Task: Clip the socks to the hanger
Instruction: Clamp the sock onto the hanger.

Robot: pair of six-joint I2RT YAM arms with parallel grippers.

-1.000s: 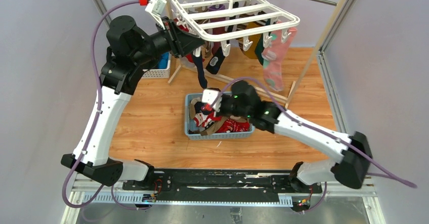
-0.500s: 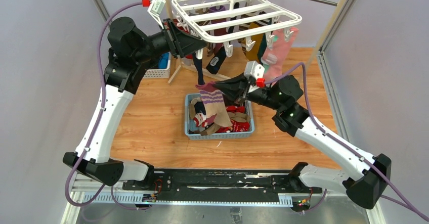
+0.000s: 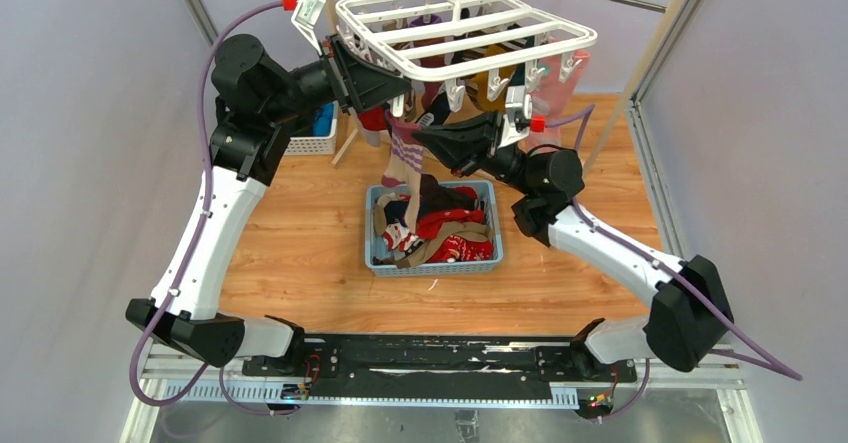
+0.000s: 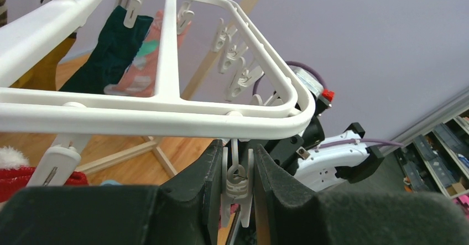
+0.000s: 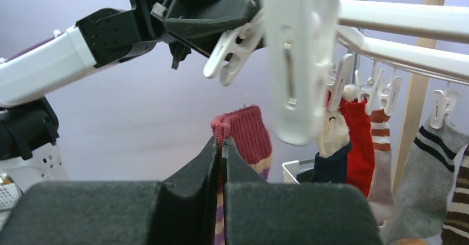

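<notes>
The white hanger hangs at the back, with several socks clipped under it. My left gripper is at its front left corner, shut on a dangling white clip just below the hanger's front bar. My right gripper is shut on the cuff of a beige and purple striped sock with a pink cuff. It holds the cuff a little below the clip in my left gripper. More socks fill the blue basket.
A wooden rack post and its metal rail stand behind the hanger. A white lattice basket sits at the back left. Red and grey striped socks hang behind my right gripper. A large clip hangs close to the right wrist camera.
My right arm has lifted the striped sock out of the blue basket and carried it up and back to the hanger's front left corner. The left gripper has stayed on its clip.
</notes>
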